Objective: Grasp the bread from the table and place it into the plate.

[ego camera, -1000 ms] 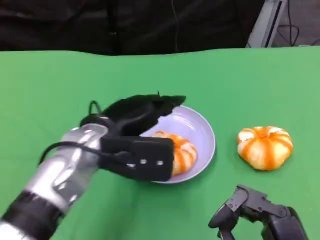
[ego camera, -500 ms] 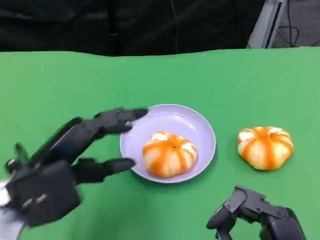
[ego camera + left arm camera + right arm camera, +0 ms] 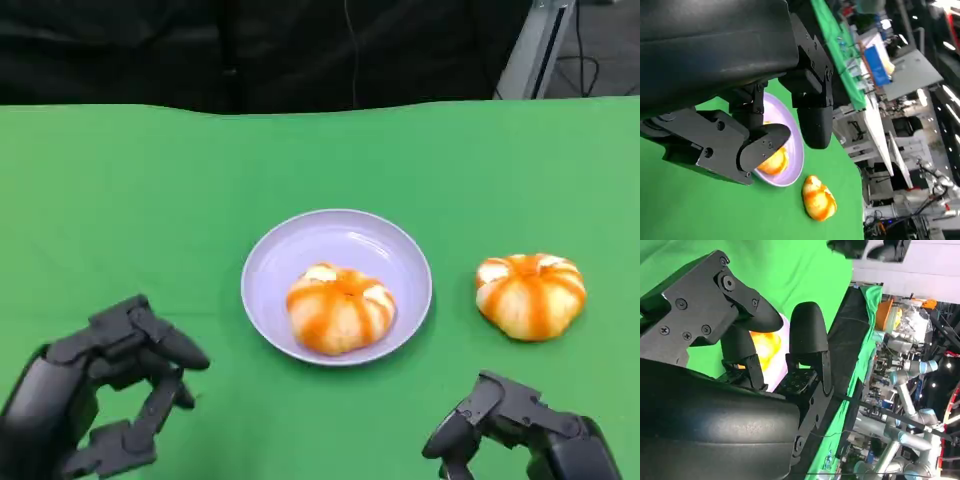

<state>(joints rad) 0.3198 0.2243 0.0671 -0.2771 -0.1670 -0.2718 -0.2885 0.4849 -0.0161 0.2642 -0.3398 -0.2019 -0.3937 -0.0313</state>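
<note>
- A lavender plate [image 3: 400,252] sits near the middle of the green counter [image 3: 150,200]
- One bread [image 3: 340,308], a round bun striped orange and white, lies inside the plate, toward the edge nearest the robot
- A second bread [image 3: 530,294] of the same kind rests on the counter to the right of the plate, near it but apart from its rim
- The left robot hand [image 3: 100,400] is at the lower left of the head view, off the plate and to its left, above the green cloth; its fingers are closing and it holds nothing
- In the left wrist view the left robot hand's fingers [image 3: 812,100] reach out over the plate [image 3: 792,155], with the bread in the plate [image 3: 774,161] partly hidden behind one finger and the other bread [image 3: 818,197] lying free on the cloth beyond
- The right robot hand [image 3: 520,435] is at the lower right of the head view, below the loose bread and not touching it; its fingers are bent and apart, with nothing in them
- In the right wrist view the right robot hand's fingers [image 3: 807,335] frame a patch of orange bread [image 3: 764,347] and a strip of the plate [image 3: 782,365]
- Behind the counter's far edge the background is dark
</note>
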